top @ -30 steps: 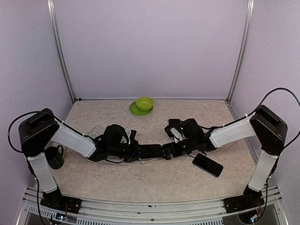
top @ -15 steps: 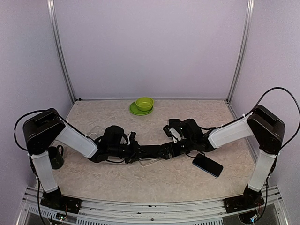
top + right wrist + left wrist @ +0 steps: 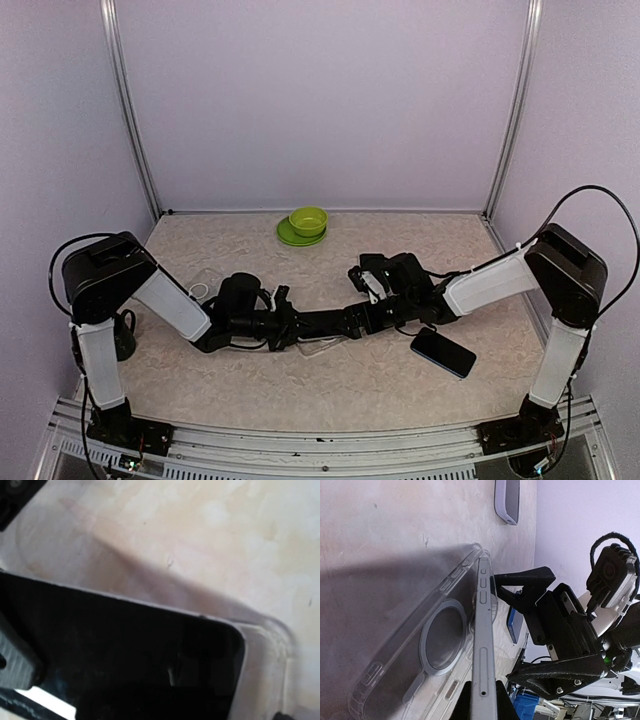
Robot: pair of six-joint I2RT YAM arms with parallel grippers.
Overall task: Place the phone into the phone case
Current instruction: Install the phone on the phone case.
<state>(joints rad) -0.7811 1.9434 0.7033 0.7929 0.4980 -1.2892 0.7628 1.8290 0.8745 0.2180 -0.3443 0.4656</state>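
My left gripper (image 3: 300, 325) is shut on the bottom end of the phone (image 3: 484, 645). It holds the silver-edged phone on its long side, tilted over the clear phone case (image 3: 440, 640). The case lies flat on the table, its ring showing, under the phone (image 3: 328, 320). My right gripper (image 3: 354, 318) stands open at the phone's far end, jaws wide apart on the screen side, one fingertip (image 3: 520, 577) near the top corner. In the right wrist view the dark screen (image 3: 125, 655) fills the lower frame, with the case's rim (image 3: 270, 645) beside its corner.
A second dark blue phone (image 3: 443, 352) lies on the table to the right of the grippers. A green bowl on a green plate (image 3: 305, 224) sits at the back. A black mug (image 3: 118, 336) stands by the left arm. A pale flat device (image 3: 507, 500) lies further off.
The left arm's shoulder and upper link have swung to the right. Both grippers, the phone and the case stay almost where they were.
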